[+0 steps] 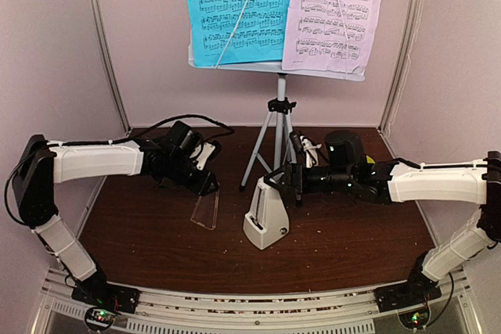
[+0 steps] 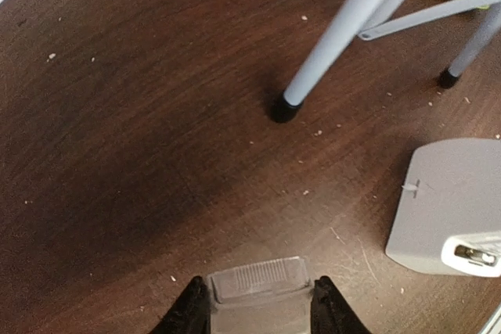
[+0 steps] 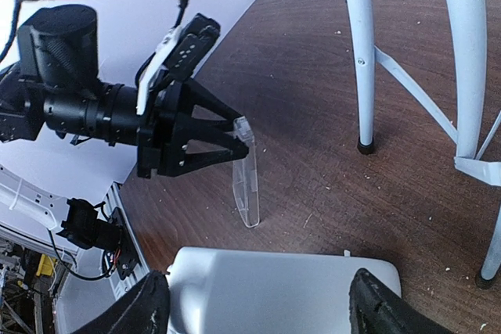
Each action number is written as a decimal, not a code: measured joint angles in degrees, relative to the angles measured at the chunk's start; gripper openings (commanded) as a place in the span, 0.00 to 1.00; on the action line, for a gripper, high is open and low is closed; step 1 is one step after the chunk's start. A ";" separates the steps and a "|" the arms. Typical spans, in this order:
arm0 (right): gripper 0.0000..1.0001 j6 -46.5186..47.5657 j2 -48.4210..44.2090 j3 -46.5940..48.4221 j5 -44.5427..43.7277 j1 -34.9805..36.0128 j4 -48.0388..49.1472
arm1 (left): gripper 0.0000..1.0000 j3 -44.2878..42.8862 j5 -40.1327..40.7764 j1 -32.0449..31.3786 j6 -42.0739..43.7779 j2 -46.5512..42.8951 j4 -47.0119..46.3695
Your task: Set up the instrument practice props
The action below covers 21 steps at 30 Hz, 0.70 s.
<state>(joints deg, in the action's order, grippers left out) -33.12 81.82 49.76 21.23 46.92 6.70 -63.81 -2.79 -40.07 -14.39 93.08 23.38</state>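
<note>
left hand clamped on clear plastic strip | right hand apparently clamped around metronome

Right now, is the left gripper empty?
No, the left gripper is pinching the top of a clear plastic piece between its fingers.

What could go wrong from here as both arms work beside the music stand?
The left gripper pinches the clear panel by its top, lower end on the table; released, it may topple. The right gripper holds the metronome close to the tripod legs; a careless swing could jolt them.
</note>
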 measured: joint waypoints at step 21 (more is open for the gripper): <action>0.88 0.31 -2.60 4.26 -1.03 0.11 -12.83 | 0.52 -3.30 -1.97 6.01 -5.73 9.70 0.22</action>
<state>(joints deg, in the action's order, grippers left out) -32.82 79.22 54.02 20.21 47.03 -6.13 -67.11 -4.75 -34.06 -20.12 102.78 23.59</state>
